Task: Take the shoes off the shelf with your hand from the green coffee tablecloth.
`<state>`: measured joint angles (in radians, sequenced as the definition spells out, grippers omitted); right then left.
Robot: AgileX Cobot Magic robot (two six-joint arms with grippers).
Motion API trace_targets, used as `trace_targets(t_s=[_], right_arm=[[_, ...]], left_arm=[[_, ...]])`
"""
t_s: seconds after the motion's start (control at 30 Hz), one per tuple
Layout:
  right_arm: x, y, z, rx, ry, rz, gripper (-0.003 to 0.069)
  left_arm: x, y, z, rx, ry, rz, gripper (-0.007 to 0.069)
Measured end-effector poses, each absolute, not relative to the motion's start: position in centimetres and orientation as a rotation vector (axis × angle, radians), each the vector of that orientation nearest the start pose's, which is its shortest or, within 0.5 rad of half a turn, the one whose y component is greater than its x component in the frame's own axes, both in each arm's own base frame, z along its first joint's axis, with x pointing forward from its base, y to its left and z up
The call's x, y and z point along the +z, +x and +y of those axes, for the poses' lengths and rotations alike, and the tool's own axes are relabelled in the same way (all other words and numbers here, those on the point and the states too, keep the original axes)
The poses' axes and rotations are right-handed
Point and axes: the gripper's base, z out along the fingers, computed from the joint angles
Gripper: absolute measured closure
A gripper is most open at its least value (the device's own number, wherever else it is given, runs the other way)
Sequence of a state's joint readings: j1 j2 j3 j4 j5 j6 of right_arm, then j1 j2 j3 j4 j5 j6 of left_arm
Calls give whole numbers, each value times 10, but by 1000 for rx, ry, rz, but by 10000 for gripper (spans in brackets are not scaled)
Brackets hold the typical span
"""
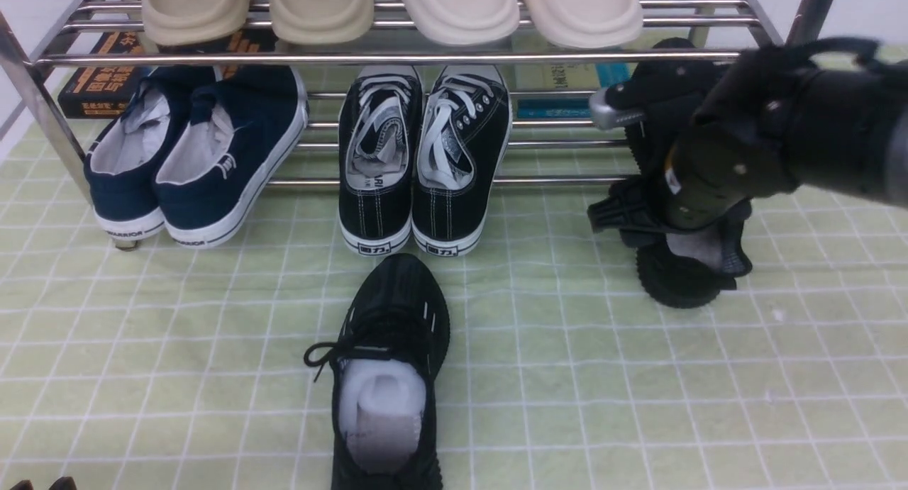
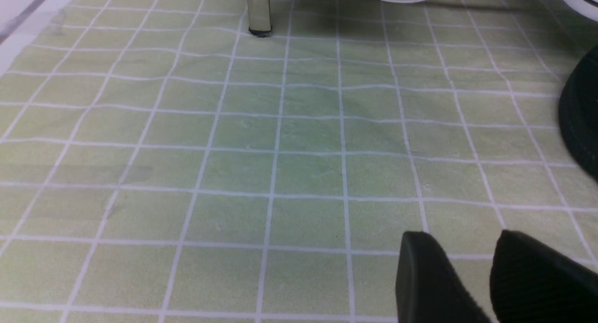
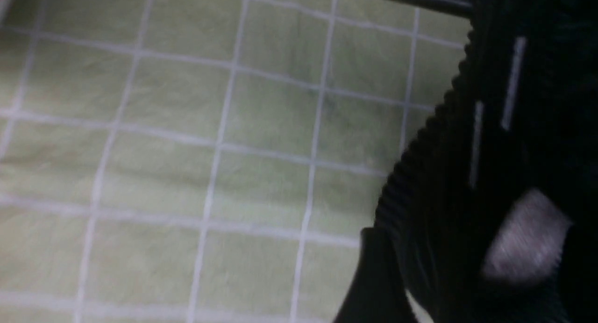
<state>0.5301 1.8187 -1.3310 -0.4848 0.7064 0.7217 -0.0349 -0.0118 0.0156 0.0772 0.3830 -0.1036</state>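
right gripper (image 1: 608, 162) — black fingers spread about one all-black knit lace-up sneaker (image 1: 677, 281) at the right end of the chrome-tube shoe rack (image 1: 397, 57), heel on the cloth; grip: cannot tell | mate sneaker (image 1: 390, 376) lies mid pale green white-gridded tablecloth (image 1: 177, 334), apart from rack | left gripper (image 2: 472, 276) — narrowly parted, empty, above cloth

We see pale green tablecloth (image 1: 638, 376), white grid; all-black knit sneakers (image 1: 397, 313), white dashes; navy slip-ons (image 1: 213, 142), white soles; beige slippers (image 1: 454, 8); chrome shelf (image 1: 397, 57).
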Motion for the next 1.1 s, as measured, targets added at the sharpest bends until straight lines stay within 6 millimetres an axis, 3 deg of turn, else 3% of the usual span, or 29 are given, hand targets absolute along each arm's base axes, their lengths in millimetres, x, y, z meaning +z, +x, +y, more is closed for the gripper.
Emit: trace_targets(t_s=[0.1, 0.23, 0.27, 0.3, 0.33, 0.37, 0.43, 0.57, 0.63, 0.73, 0.77, 0.83, 0.9, 1.0, 1.1], right_arm=[[222, 357, 175, -97, -124, 2522, 192], [210, 362, 175, -136, -122, 2521, 313], [209, 363, 175, -140, -124, 2520, 357], [209, 363, 175, -141, -120, 2522, 459], [209, 363, 175, -141, -120, 2522, 459], [209, 363, 175, -144, -121, 2521, 581], [209, 362, 175, -146, -121, 2521, 650], [222, 350, 174, -197, -150, 2542, 659], [238, 336, 176, -219, -178, 2564, 659], [276, 307, 182, -198, -234, 2592, 659], [279, 303, 182, -199, -233, 2605, 659], [316, 274, 185, -147, -307, 2621, 659], [339, 252, 183, -92, -351, 2653, 659], [356, 229, 183, 24, -390, 2678, 659], [361, 217, 186, 154, -390, 2723, 659]], left_arm=[[174, 52, 1, -19, -17, 1869, 384], [174, 52, 1, -19, -17, 1869, 384], [174, 52, 1, -19, -17, 1869, 384], [174, 52, 1, -19, -17, 1869, 384], [174, 52, 1, -19, -17, 1869, 384], [174, 52, 1, -18, -17, 1869, 384], [174, 52, 1, -18, -17, 1869, 384], [174, 52, 1, -18, -17, 1869, 384], [174, 52, 1, -18, -17, 1869, 384], [174, 52, 1, -18, -17, 1869, 384], [174, 52, 1, -18, -17, 1869, 384], [174, 52, 1, -18, -17, 1869, 384], [174, 52, 1, -18, -17, 1869, 384], [174, 52, 1, -18, -16, 1869, 384], [174, 52, 1, -18, -16, 1869, 384]])
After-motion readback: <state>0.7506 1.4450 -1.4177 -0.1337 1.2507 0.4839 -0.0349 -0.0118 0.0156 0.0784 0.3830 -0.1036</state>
